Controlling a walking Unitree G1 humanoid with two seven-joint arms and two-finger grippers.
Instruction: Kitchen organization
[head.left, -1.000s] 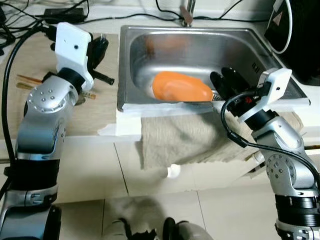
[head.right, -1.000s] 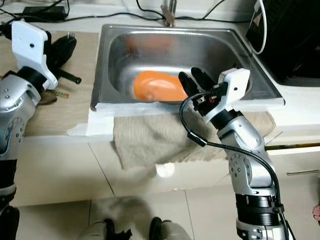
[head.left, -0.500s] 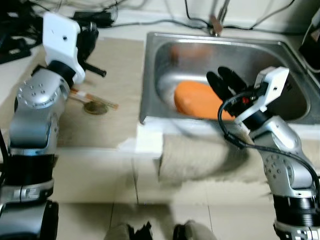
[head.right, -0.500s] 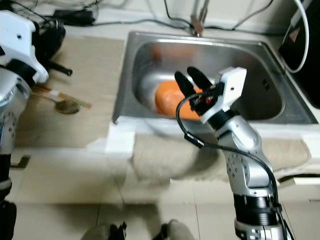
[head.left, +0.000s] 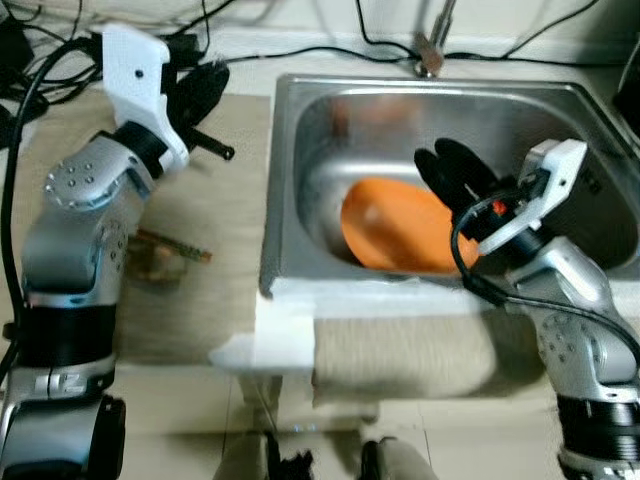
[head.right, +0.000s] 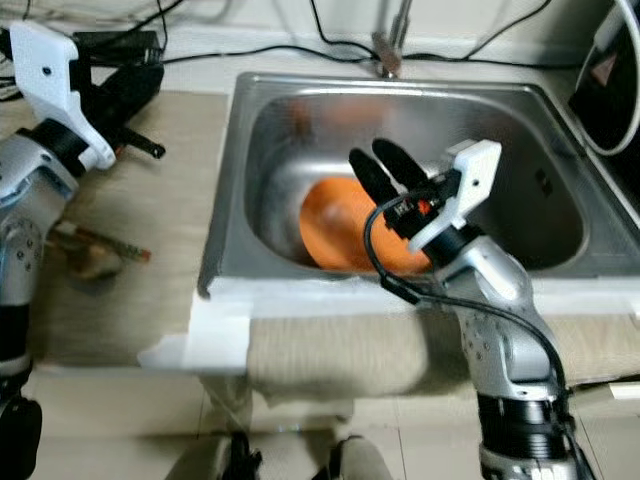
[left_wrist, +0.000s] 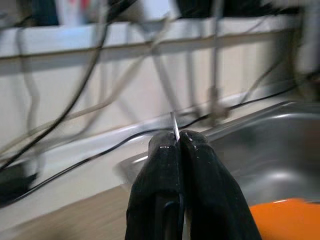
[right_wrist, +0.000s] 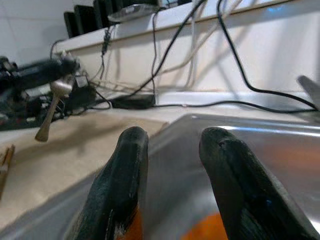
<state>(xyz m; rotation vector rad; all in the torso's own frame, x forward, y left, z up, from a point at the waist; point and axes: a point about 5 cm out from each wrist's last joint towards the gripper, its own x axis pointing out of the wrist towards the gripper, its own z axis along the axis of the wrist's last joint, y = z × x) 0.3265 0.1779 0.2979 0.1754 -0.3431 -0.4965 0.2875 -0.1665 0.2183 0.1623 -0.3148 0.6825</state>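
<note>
Tidying looks barely begun: the orange board (head.left: 395, 225) sits in the sink (head.left: 300, 250). Right gripper (head.right: 385, 172) hovers open above it; left gripper (head.left: 200, 85) pinches a thin metal utensil (left_wrist: 175, 127).

Black cables (head.left: 300, 52) trail along the back wall, and a grey cloth (head.right: 340, 355) hangs over the counter's front edge.
</note>
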